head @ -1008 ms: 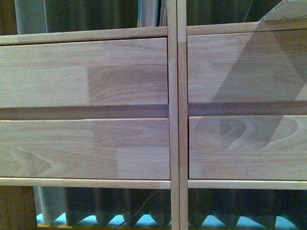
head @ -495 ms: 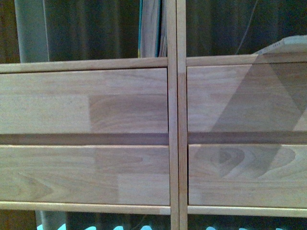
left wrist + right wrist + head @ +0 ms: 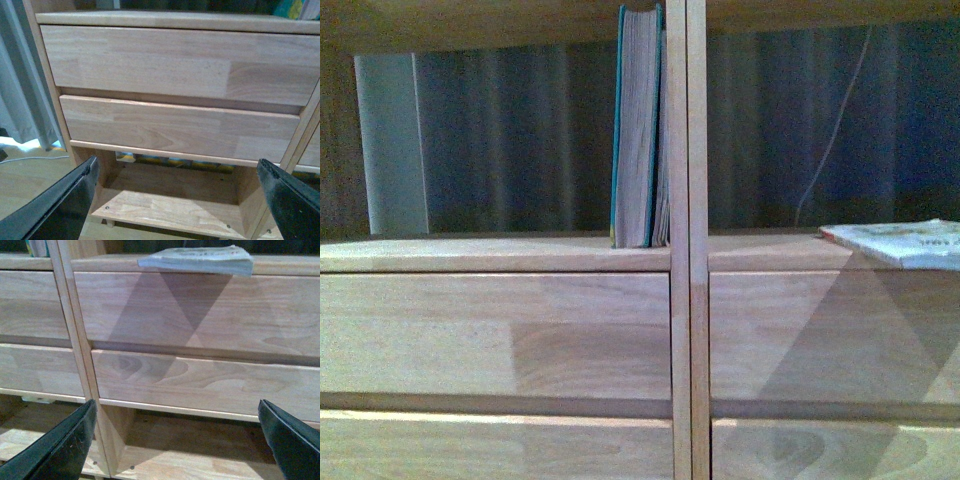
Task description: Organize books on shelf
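We see the shelf's (image 3: 680, 300) left bay holding the teal book (image 3: 638, 130), upright against the central post, long axis vertical, page edges toward us. In the right bay the paperback (image 3: 905, 243) lies flat, lengthwise along the board's front edge, slightly overhanging. The left gripper (image 3: 177, 165) and right gripper (image 3: 177, 404) gape empty before the drawers (image 3: 175, 60).

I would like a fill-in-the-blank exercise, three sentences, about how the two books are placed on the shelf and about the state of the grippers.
1. The teal book stands ____ in the left column of the shelf.
2. The white paperback lies ____ on the board of the right column.
3. The left gripper and the right gripper are both ____ and hold nothing.

Missing words: upright; flat; open.
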